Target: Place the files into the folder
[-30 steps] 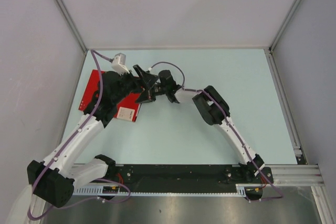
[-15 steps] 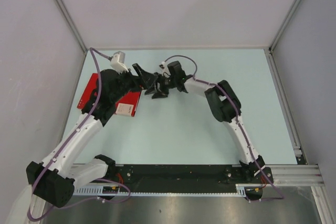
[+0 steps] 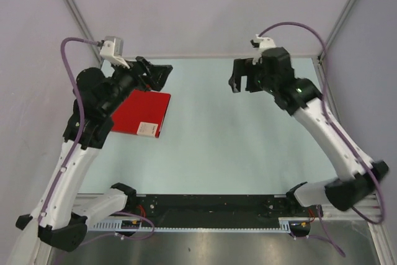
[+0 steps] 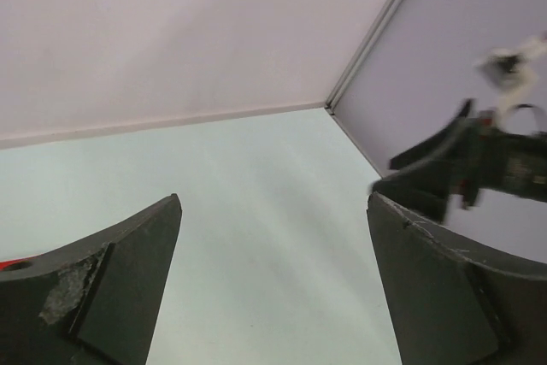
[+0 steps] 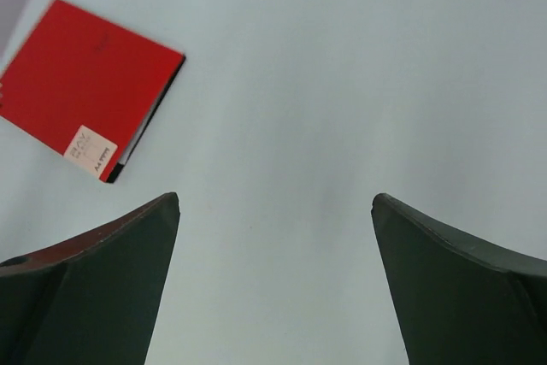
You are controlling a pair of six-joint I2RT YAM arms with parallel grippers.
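Top external shows the closed red folder (image 3: 141,113) flat on the counter (image 3: 248,147) at left, both pairs of jaws apart and empty above; light, thin, slick, likely best pinched at its right edge.

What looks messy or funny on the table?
Only the red folder, lying shut near the left side of the table, sits a little crooked to its edges. Nothing looks torn or spilled, and no loose paper shows.

Pale blue-green table (image 3: 236,153); plain lilac-grey walls (image 3: 205,10); aluminium rails (image 3: 335,122) along the edges.
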